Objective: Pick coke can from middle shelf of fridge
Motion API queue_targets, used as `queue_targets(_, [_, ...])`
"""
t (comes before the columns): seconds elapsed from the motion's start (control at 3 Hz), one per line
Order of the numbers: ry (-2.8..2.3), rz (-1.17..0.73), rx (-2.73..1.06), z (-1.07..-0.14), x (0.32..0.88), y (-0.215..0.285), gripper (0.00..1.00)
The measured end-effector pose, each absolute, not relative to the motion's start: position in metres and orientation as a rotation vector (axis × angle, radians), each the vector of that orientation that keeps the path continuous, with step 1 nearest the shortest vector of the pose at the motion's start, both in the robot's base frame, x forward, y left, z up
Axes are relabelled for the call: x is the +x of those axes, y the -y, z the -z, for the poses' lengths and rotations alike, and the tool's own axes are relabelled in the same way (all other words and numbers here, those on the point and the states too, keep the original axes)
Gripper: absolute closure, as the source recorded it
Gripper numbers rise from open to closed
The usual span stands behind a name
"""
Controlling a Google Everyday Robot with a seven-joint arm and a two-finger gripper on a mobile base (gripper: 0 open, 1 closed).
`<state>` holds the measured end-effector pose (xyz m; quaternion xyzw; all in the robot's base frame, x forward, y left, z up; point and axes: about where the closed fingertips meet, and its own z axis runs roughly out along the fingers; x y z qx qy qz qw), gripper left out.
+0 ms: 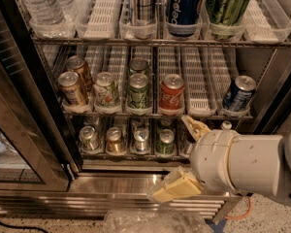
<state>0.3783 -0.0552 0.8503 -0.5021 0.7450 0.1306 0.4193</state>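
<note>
The red coke can (172, 93) stands upright at the front of the middle shelf (203, 111), in the fourth lane from the left of the fridge (136, 181). My gripper (185, 158) hangs in front of the lower shelf, below and slightly right of the coke can and apart from it. It is open, with one tan finger (195, 128) just under the shelf edge and the other (177, 189) down by the steel base. Nothing is between them. The white arm fills the lower right.
Left of the coke can stand two green cans (137, 90), a pale can (105, 89) and two bronze cans (72, 87). A blue can (238, 93) sits at the right. Tall cans and bottles fill the top rack; mostly small cans sit below. The glass door (19, 130) is open at left.
</note>
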Motion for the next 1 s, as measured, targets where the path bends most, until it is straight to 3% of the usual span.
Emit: queue_targets(1.0, [-1.851, -0.330, -1.207, -0.831, 0.373, 0.061, 0.00])
